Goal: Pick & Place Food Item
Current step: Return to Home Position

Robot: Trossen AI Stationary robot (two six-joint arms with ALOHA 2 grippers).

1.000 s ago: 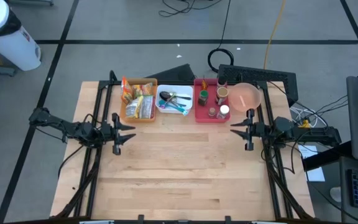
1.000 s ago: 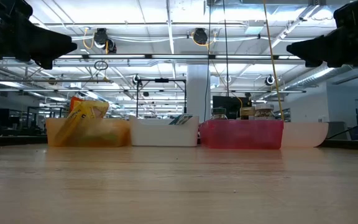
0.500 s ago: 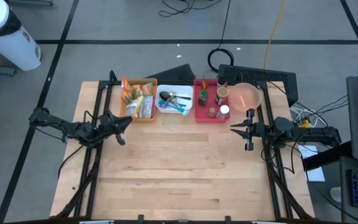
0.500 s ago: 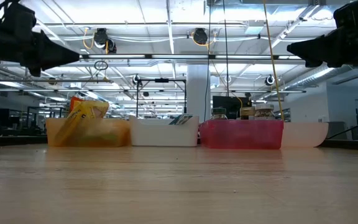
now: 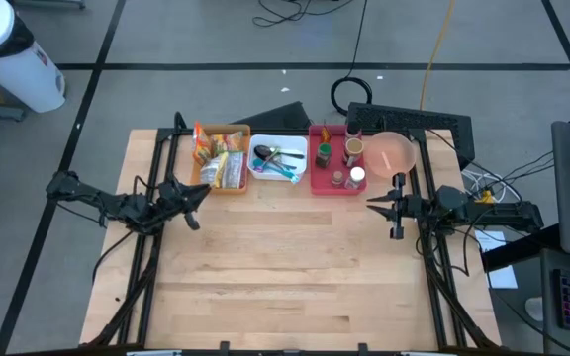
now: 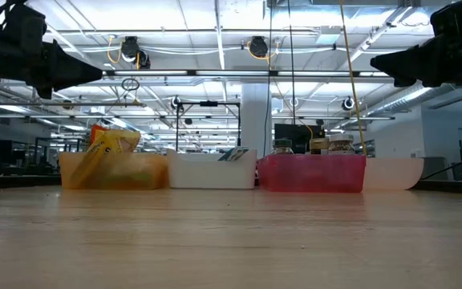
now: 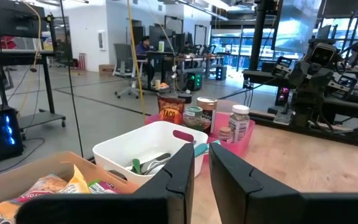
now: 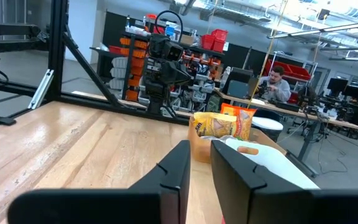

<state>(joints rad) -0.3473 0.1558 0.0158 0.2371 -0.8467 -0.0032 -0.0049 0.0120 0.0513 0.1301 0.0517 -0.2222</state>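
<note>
- Desk (image 5: 295, 277) check: anything loose on it?
- Nothing I can see; the front is bare wood. All items sit along the far edge.
- Bins?
- Three in a row, touching: orange bin (image 6: 147, 170) left, white bin (image 6: 211, 170) middle, red bin (image 6: 311, 172) right. There's a pink bowl (image 5: 394, 153) just beside the red bin; it looks empty.
- Arms?
- The left end effector (image 5: 204, 191) hovers just in front of the orange bin, fingers almost together, nothing between them. The right end effector (image 5: 371, 205) hangs near the right edge, in front of the bowl, fingers likewise nearly closed and empty.
- Food items?
- In the orange bin, snack bags (image 5: 221, 163). In the red bin, bottles (image 5: 352, 148), upright. In the white bin, utensils (image 5: 277, 161).
- Progress?
- The job looks only just begun, I'd say; the food is still there to pick. What remains is picking and placing a food item. Both arms are raised at the sides, and the left one is angled toward the bins, so it's probably not fully home. Low risk.
</note>
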